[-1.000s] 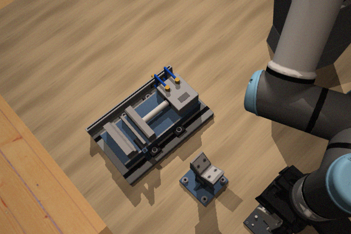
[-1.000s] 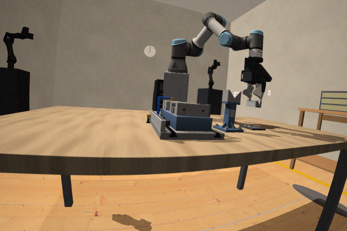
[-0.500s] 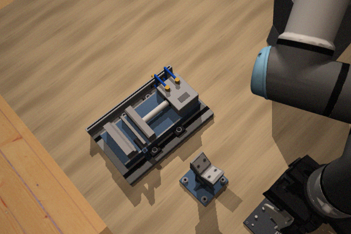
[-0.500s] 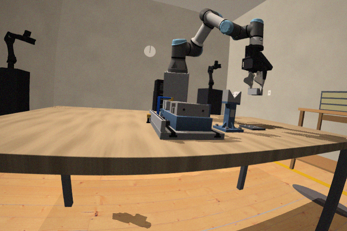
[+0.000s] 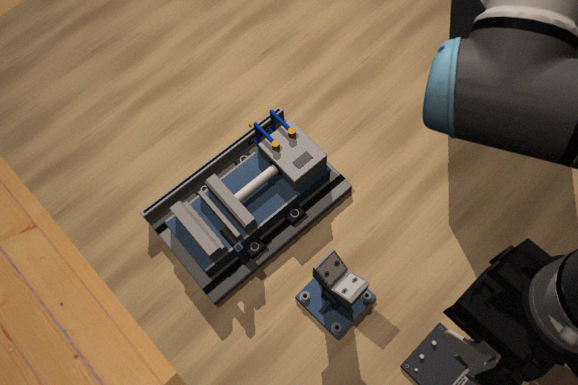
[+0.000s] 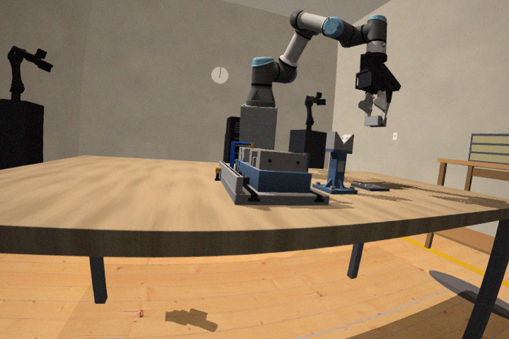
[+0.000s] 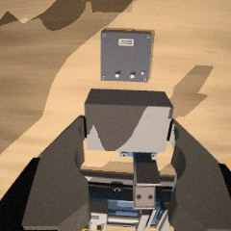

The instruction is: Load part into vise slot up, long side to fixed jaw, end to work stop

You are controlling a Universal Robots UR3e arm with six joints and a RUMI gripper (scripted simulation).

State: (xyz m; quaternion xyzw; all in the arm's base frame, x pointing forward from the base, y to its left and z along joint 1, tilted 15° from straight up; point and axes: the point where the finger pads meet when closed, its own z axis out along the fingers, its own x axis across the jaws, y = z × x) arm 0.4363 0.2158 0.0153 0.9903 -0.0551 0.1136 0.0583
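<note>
My gripper (image 6: 375,116) (image 7: 126,118) is shut on the part (image 6: 372,121) (image 7: 127,135), a plain grey block, and holds it in the air, higher than the V-block. No slot shows on the sides in view. The infeed plate (image 5: 428,354) (image 6: 370,186) (image 7: 126,58) lies below with nothing on it. The V-block (image 5: 352,286) (image 6: 338,141) (image 7: 144,194) is empty on its blue post. The vise is open and empty. Its fixed jaw (image 5: 196,228) is at the outer end, its moving jaw (image 5: 229,200) is on the cylinder rod (image 5: 257,182). The dark work stop (image 5: 229,235) is between them.
The V-block stands between the infeed plate and the vise. The air cylinder (image 5: 299,154) has upright blue hoses (image 5: 264,132) with yellow fittings. A raised rail (image 5: 210,164) runs along the vise's far side. The table edge (image 6: 155,241) is in front of the vise.
</note>
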